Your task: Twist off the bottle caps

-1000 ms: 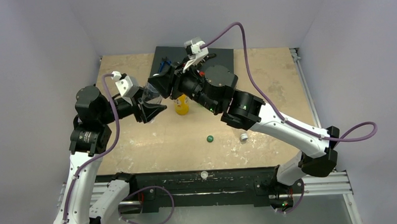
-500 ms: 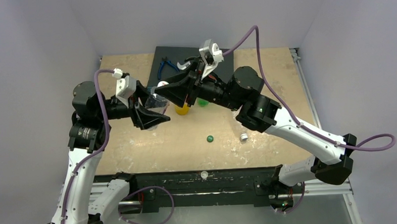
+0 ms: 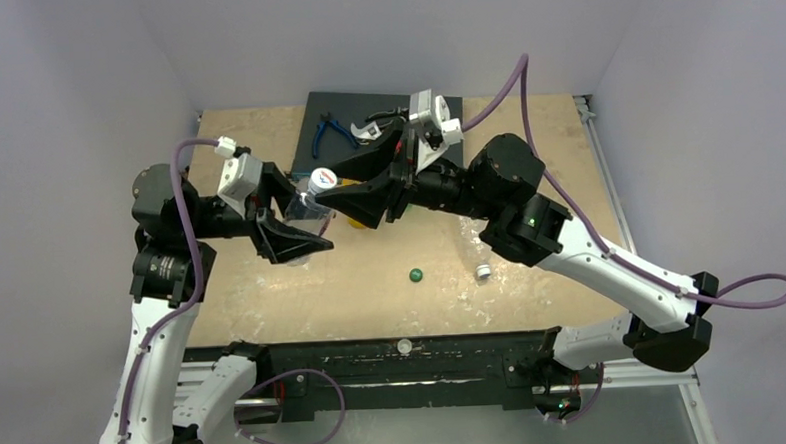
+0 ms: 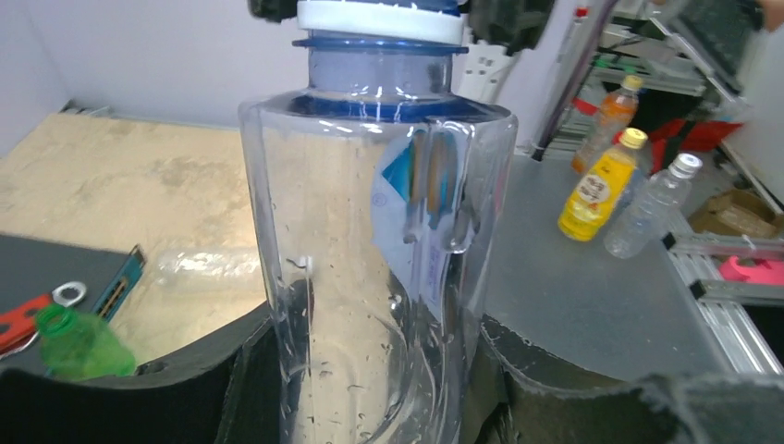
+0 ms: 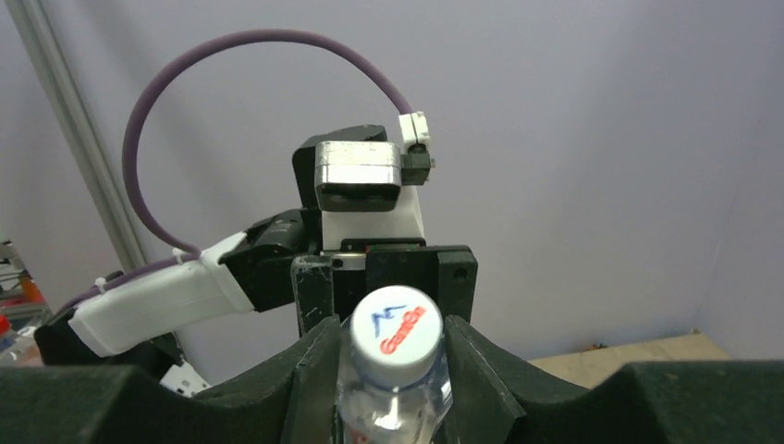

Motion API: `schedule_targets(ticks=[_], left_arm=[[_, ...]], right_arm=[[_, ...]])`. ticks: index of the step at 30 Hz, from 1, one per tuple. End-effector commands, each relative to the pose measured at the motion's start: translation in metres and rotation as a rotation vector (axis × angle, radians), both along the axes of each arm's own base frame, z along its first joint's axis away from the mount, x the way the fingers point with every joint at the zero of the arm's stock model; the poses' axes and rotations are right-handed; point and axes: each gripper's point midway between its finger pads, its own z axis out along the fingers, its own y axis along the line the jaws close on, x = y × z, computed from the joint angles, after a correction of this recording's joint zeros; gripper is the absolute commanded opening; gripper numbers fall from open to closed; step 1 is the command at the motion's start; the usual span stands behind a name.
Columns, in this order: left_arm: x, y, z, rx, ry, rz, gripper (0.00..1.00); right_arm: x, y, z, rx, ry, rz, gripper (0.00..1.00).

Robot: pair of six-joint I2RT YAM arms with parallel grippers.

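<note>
Both arms had moved up with the clear bottle [image 4: 351,231], held above the surface [image 3: 272,287]; left gripper [image 3: 294,224] clamped its body, right gripper [image 5: 390,356] pinched its white cap [image 3: 323,176]; 1 green cap [image 3: 415,275] lay loose.

On my right wrist feed, the white cap [image 5: 395,333] carried slanted red lettering that I read as "Cestbon", with a small blue mark printed above it. That was the only wording I could make out. On the left wrist feed, the clear bottle [image 4: 370,259] showed its blue-and-white label [image 4: 407,185] from the back, through the plastic, and nothing on it was legible. The yellow bottle [image 4: 599,190] in the background had a pale label too small to read.
</note>
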Motion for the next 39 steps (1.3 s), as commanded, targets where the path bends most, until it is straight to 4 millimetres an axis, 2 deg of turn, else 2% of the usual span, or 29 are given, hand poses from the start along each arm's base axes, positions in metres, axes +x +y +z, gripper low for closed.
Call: schedule_targets(ticks=[1,2,5,7,11,14,15,17,23,27,39], left_arm=[[0.028,0.006,0.011,-0.005,-0.069,0.178,0.24],[0.038,0.008,0.008,0.002,-0.08,0.229,0.24],[0.069,0.018,0.0,0.038,-0.14,0.388,0.19],[0.083,0.025,-0.005,0.063,-0.189,0.459,0.17],[0.1,0.036,-0.006,0.091,-0.266,0.565,0.17],[0.109,0.048,-0.008,0.111,-0.323,0.653,0.14],[0.111,0.051,-0.009,0.115,-0.338,0.678,0.14],[0.116,0.057,-0.012,0.123,-0.348,0.719,0.12],[0.12,0.06,-0.015,0.13,-0.342,0.747,0.11],[0.121,0.061,-0.015,0.13,-0.338,0.759,0.1],[0.117,0.059,-0.011,0.106,-0.319,0.749,0.09]], right_arm=[[0.011,-0.035,0.038,0.081,-0.033,-0.138,0.63],[0.022,-0.039,0.04,0.097,-0.006,-0.204,0.68],[0.043,-0.043,0.039,0.139,0.083,-0.298,0.72],[0.05,-0.036,0.034,0.14,0.121,-0.32,0.73],[0.073,-0.027,0.027,0.109,0.19,-0.427,0.72],[0.082,-0.018,0.024,0.083,0.226,-0.466,0.71],[0.082,-0.016,0.03,0.095,0.23,-0.467,0.71],[0.087,-0.008,0.021,0.06,0.254,-0.492,0.71],[0.093,0.011,0.02,0.043,0.279,-0.508,0.7],[0.096,0.021,0.016,0.026,0.293,-0.506,0.66],[0.103,0.037,0.005,-0.011,0.321,-0.51,0.55]])
